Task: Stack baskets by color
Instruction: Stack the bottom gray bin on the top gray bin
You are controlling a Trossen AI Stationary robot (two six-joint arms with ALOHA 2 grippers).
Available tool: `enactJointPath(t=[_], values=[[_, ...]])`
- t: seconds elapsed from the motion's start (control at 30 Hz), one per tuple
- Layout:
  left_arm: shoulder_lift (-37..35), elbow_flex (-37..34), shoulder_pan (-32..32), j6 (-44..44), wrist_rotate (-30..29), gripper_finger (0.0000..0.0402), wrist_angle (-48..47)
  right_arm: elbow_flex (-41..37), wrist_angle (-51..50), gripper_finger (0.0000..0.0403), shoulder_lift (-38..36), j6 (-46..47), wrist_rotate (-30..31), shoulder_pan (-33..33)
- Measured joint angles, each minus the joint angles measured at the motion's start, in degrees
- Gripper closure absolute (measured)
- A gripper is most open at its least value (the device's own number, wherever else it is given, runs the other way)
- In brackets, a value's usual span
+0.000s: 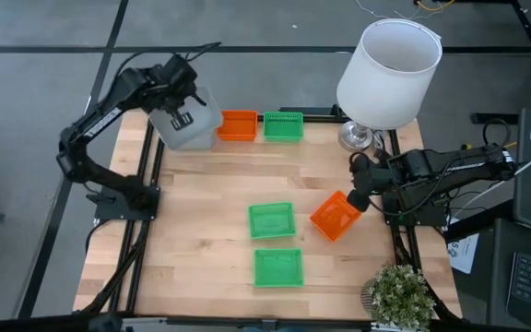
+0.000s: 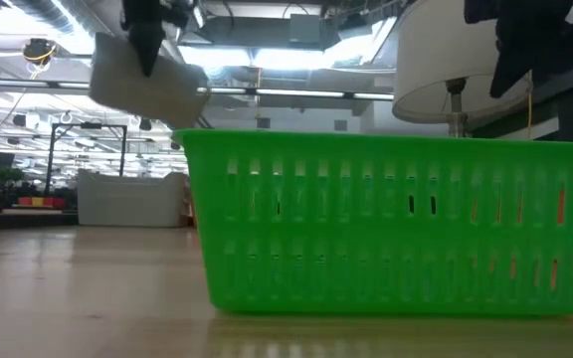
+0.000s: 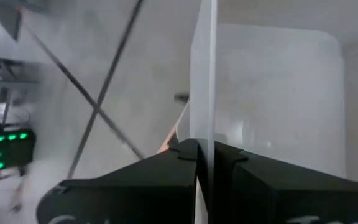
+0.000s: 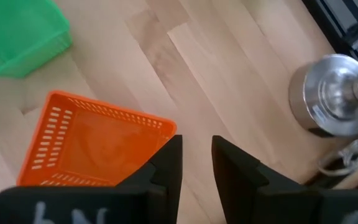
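Note:
My left gripper is shut on a pale grey basket, held in the air over the table's far left corner. The low view shows it hanging tilted. An orange basket and a green basket stand at the far edge. Two more green baskets rest on their bottoms near the middle. Another orange basket lies turned cornerwise at the right. My right gripper hangs part open well above it, with bare wood showing between the fingers. My left gripper pinches one side wall of the grey basket at its rim, one finger inside and one outside, seen edge-on in the left wrist view. The fingers come slanting down from above. The basket is lifted clear of the table and hangs tilted below them. My right gripper's fingers are in the air, not touching the orange basket.
A white lamp with a chrome foot stands at the far right corner, close to my right arm. A small potted plant is at the near right corner. Bare wood lies along the table's left half.

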Motion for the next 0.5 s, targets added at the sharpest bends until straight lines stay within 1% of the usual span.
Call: enactJointPath(t=[0.17,0.27,0.37,0.5], values=[[5.3,0.0,5.9,6.0,2.8,0.0401,1.5,0.0,2.2,0.0315,0.0,-0.3,0.0,0.0],[9.3,-0.1,9.4,11.2,2.9,0.0401,3.2,0.0,3.5,0.0315,0.0,-0.3,0.1,0.0],[12.9,0.0,11.9,16.8,3.0,0.0401,5.4,0.0,4.5,0.0315,0.0,-0.4,1.7,0.0],[15.8,0.8,14.2,26.3,8.3,0.0401,8.0,0.0,4.5,0.0315,0.0,-0.3,4.2,0.0]])
